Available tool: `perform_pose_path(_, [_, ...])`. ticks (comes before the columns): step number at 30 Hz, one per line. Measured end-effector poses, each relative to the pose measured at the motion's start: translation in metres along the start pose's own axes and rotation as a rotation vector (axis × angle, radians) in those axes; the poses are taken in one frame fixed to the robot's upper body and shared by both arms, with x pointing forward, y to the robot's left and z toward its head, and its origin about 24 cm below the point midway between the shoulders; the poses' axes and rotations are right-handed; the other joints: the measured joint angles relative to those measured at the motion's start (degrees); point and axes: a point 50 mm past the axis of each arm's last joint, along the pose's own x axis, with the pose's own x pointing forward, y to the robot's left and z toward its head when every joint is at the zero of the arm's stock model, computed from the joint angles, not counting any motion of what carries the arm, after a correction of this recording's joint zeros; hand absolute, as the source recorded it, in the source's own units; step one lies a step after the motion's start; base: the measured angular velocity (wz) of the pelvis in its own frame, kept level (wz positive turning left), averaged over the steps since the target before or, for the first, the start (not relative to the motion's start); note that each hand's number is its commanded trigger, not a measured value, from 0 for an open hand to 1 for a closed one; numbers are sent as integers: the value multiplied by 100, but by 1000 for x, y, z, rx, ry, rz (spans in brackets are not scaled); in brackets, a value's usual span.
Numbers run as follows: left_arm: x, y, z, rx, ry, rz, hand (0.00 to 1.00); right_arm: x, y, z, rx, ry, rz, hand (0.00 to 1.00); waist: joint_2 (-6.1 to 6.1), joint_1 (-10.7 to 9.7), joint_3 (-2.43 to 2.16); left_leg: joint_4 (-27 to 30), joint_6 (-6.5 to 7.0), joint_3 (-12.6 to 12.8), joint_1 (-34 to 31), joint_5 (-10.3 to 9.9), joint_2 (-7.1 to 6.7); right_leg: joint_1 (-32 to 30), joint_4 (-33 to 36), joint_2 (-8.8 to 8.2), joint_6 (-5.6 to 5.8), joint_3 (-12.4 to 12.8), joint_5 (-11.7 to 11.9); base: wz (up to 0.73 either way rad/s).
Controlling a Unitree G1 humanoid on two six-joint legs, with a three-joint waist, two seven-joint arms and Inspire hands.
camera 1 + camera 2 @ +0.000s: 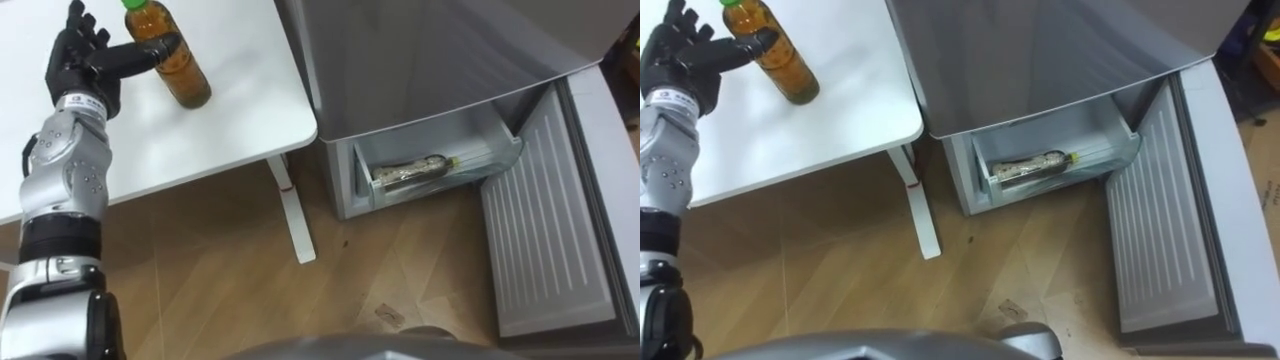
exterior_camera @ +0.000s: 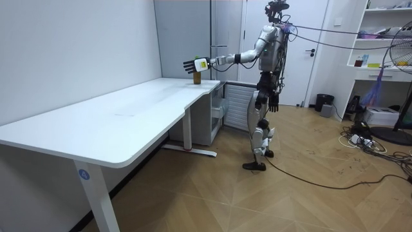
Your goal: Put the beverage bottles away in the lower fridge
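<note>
bottle (image 1: 185,80) upright on table (image 1: 230,110) | left robot hand (image 1: 78,65) beside, fingers spread, thumb in front of it

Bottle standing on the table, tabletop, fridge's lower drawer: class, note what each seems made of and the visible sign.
Bottle: probably clear glossy plastic; amber drink shows through, green screw cap. Tabletop: smooth matt white, perhaps laminated board; the look leaves it open. Lower drawer: likely pale plastic, with thin moulded walls round a second lying bottle.
</note>
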Motion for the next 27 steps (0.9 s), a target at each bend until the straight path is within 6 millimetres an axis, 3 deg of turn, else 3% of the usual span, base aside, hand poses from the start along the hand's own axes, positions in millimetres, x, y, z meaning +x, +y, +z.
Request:
perform_pose_path(8, [6, -1, 0, -8, 17, 7, 0, 0, 0, 0, -1, 4, -1, 0, 46, -14, -5, 19, 7, 16, -7, -7, 5, -4, 79, 0, 0, 36, 0, -1])
perform_pose_path(14, [11, -2, -2, -11, 47, 12, 0, 0, 0, 2, 1, 11, 0, 0, 93, -32, -36, 15, 13, 18, -14, -10, 3, -18, 81, 2, 1, 91, 0, -2])
perform_pose_path(27, [16, -12, -8, 9, 115, -36, 0, -1, 3, 18, -3, -17, 9, 0, 131, -171, -9, 69, 25, 68, -25, -25, 8, -57, 88, 1, 1, 109, 0, 0])
